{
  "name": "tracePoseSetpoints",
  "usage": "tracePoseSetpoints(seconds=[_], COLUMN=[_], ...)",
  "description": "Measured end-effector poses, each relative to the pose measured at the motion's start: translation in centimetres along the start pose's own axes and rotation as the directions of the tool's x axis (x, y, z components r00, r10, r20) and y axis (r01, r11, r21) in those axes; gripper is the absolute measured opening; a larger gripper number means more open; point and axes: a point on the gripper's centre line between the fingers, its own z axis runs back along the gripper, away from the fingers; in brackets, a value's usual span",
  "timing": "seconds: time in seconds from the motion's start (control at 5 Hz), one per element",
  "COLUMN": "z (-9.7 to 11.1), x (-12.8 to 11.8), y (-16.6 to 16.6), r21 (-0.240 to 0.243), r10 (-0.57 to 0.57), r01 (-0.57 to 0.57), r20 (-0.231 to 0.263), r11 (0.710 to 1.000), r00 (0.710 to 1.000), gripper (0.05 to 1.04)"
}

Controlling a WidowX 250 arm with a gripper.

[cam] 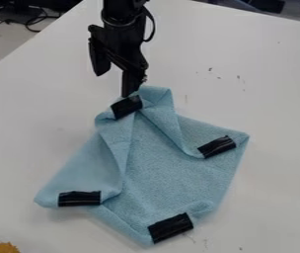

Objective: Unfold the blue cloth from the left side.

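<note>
The black gripper [113, 86] hangs at the upper left, by the top of the blue cloth [172, 170]. Its two fingers stand apart, with the lower fingertip close against the cloth's top edge; whether they touch cannot be told. The cloth lies rumpled, with a folded flap along its left side and another fold running from the top toward the right. Black tape pieces mark it near the top [126, 106], at the right [216, 147], at the lower left [79, 198] and at the bottom [170, 228].
A white table [265, 74] lies under the cloth, its left edge slanting toward the top. An orange-yellow object [6, 247] sits at the bottom left corner. Dark cables [30, 20] are beyond the table at the upper left.
</note>
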Motion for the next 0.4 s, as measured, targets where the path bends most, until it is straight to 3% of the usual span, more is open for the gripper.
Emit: tracePoseSetpoints(seconds=[0.2,0.4], z=[-1.0,-1.1], x=[-0.5,-3.3], y=[-0.5,-1.6], r21=[-0.015,-0.02], r10=[0.004,0.06], r01=[-0.005,-0.061], r20=[-0.033,-0.067], r11=[1.0,0.998], r00=[0.999,0.996], gripper=[1.001,1.001])
